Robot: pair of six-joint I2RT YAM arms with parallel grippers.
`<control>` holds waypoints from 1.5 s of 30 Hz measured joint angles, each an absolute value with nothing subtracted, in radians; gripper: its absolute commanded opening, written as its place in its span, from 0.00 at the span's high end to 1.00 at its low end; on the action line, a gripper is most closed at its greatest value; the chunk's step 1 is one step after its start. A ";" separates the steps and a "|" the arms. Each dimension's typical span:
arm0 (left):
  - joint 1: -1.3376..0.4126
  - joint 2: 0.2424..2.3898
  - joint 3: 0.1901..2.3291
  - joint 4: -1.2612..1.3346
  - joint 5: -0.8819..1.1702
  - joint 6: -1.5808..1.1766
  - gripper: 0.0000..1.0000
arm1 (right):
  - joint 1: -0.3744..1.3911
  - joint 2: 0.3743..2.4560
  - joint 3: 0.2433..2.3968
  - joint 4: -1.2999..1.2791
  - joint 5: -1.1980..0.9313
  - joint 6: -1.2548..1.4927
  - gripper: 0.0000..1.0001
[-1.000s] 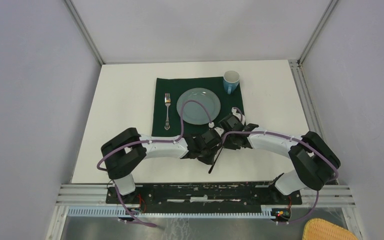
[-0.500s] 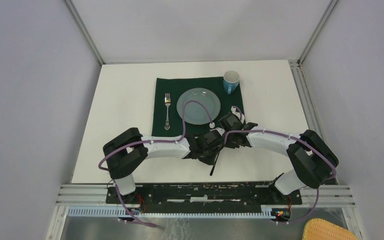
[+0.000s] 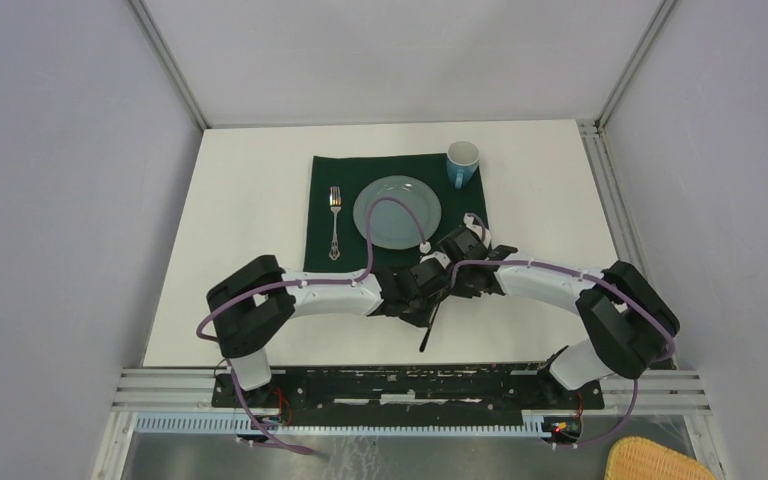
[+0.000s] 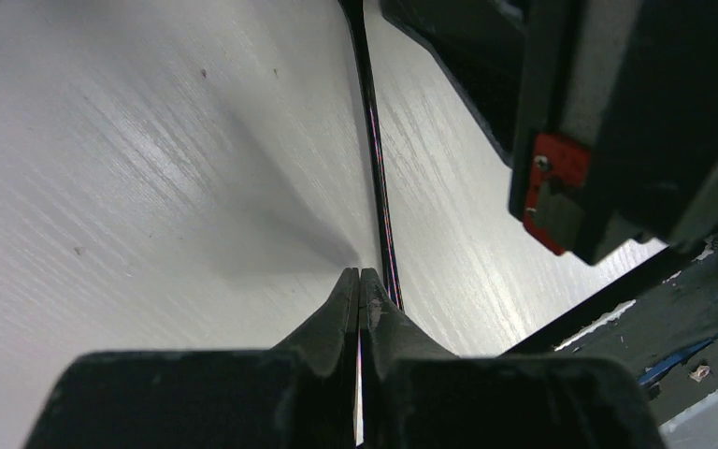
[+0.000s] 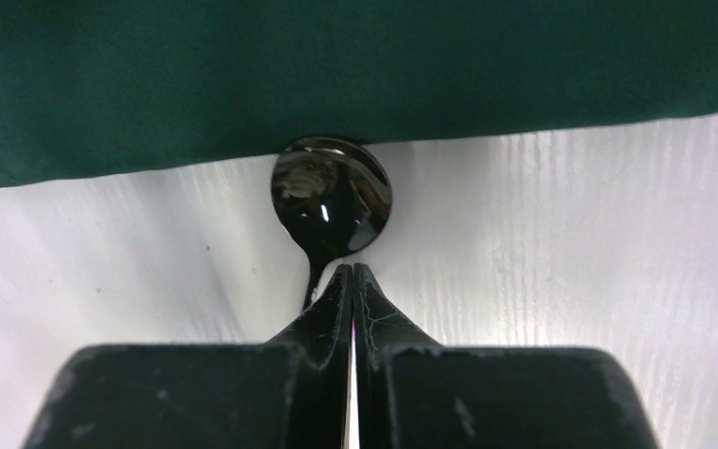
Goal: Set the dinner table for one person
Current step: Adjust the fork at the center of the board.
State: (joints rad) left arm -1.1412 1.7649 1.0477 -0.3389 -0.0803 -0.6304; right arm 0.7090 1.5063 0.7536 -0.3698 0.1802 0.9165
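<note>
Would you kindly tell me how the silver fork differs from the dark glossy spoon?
The silver metal fork is bright; the glossy black spoon is dark. The fork lies on the dark green cloth, left of the round grey-green plate; the spoon is off it, over the white tabletop, bowl at the cloth's near edge. The fork points straight away; the spoon's handle slants. Both are slender cutlery.

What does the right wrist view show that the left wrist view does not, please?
Only the right wrist view shows the black spoon bowl, at the dark green cloth edge. Only the left wrist view shows most of the spoon's thin handle and the right arm with a red part. Both show the white dinner table and their own shut claw: the right claw, the left claw.
</note>
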 measured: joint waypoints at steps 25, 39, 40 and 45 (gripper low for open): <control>-0.724 1.420 1.024 -0.421 -0.151 -0.532 0.98 | 0.753 1.261 0.692 -0.546 0.225 0.949 0.81; -0.709 1.268 0.979 -0.441 -0.076 -0.522 0.98 | 1.022 1.488 0.970 -0.629 0.338 1.145 0.79; -0.709 1.256 0.974 -0.442 -0.070 -0.522 0.98 | 1.036 1.499 0.974 -0.629 0.346 1.159 0.79; -0.709 1.222 0.960 -0.445 -0.046 -0.522 0.98 | 1.098 1.552 0.993 -0.668 0.413 1.240 0.79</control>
